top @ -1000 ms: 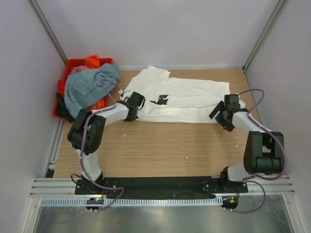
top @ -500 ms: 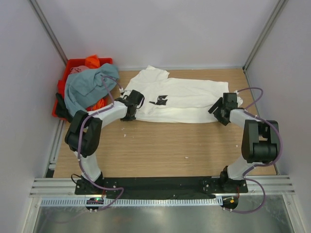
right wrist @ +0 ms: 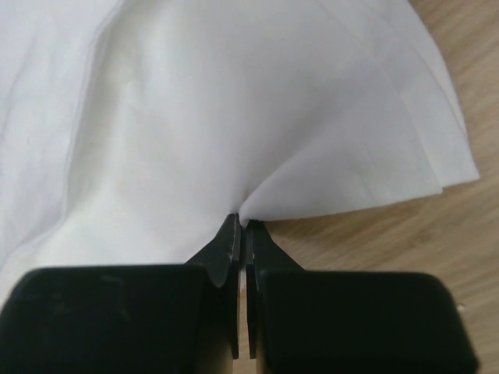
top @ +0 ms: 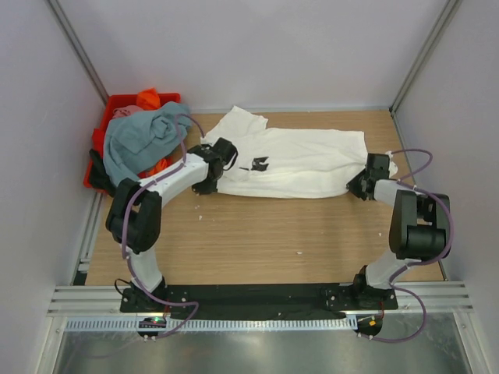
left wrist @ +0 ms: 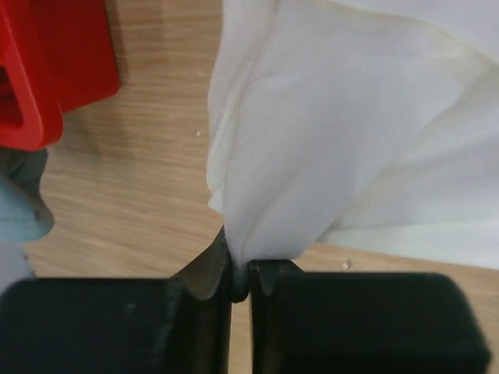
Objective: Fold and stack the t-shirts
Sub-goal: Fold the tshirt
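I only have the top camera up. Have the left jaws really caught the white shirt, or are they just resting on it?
Observer: Caught. In the left wrist view the left jaws are shut on a gathered pinch of the white t-shirt edge.
Operator: And the right side?
Observer: The right wrist view shows the right jaws shut on a fold of the cloth too.
Operator: One layer or more there?
Observer: More than one: stacked edges show at the corner just right of the pinch.

Red crate (top: 121,99) at table (top: 257,234) far-left corner mostly hidden under grey-blue shirt (top: 144,140); white shirt (top: 312,160) print (top: 257,164) too small to read.
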{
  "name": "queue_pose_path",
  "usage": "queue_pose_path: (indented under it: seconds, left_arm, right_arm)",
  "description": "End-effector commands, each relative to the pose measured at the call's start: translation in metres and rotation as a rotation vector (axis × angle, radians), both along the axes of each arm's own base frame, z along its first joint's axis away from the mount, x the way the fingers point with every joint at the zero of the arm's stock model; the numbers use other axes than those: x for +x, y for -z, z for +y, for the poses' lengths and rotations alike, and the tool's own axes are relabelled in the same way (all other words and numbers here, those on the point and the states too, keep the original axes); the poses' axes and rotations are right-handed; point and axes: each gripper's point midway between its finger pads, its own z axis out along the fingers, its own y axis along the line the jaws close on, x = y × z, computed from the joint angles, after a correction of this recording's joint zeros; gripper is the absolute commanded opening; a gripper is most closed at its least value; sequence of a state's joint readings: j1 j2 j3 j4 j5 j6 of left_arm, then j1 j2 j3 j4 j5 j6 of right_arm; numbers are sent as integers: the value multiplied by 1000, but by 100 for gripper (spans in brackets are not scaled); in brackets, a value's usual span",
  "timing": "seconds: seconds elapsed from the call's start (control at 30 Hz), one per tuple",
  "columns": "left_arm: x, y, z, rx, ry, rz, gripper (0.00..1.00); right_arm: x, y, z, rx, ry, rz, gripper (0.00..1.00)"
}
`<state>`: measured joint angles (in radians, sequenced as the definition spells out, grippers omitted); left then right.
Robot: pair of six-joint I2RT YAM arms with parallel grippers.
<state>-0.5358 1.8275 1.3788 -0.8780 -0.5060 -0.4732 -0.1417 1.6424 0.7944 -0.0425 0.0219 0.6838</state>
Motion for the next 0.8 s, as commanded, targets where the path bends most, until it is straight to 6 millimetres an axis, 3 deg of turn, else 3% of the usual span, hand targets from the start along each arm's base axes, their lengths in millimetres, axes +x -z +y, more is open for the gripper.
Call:
queue_pose_path:
  seconds: [0.0,0.07,0.1,0.13,0.2,0.3,0.37,0.43,0.47,0.5,0.53,0.6,0.7,0.73,0.77]
  left_arm:
    - [-46,-16,41,212,70,196,11]
    - [-62,-25,54,233,46,199,28]
    - [-65,-28,52,202,45,192,47]
    - [-67,-37,55,184,24,154,54]
    - [-71,-57,73,242,-48,116,61]
    - [-69,-73,83,286,-77,75,66]
    - [-66,-77,72,203,-79,40,65]
    - [-70,-67,50,57,-59,51,65]
    - [-61,-65,35,-27,-49,13,65]
    - [-59,-67,25,-97,-39,-13,65]
    - [-68,-54,5,-206,-10,35,65]
    - [-57,-51,-17,-322,7,-15,65]
    - [-50,-36,-27,-360,-5,-32,65]
    - [-45,-28,-28,-352,-9,-35,65]
    - [-42,-24,-27,-336,-11,-42,66]
  right_arm:
    - [-55,24,-29,-63,93,181,1]
    - [-56,21,-31,-68,98,176,1]
    - [-57,22,-30,-67,97,176,1]
    - [-58,22,-31,-68,100,181,1]
    - [-60,21,-31,-71,97,185,1]
    - [-62,18,-31,-73,99,179,1]
    - [-61,15,-31,-71,96,171,1]
    - [-62,12,-29,-68,86,169,1]
    - [-63,10,-30,-72,88,167,1]
    - [-64,7,-30,-77,84,163,1]
    - [-65,5,-32,-84,88,165,1]
    - [-69,1,-35,-109,96,177,3]
    - [-73,-7,-45,-141,121,180,27]
    - [-74,-10,-47,-145,126,176,53]
    - [-76,-11,-51,-157,138,182,63]
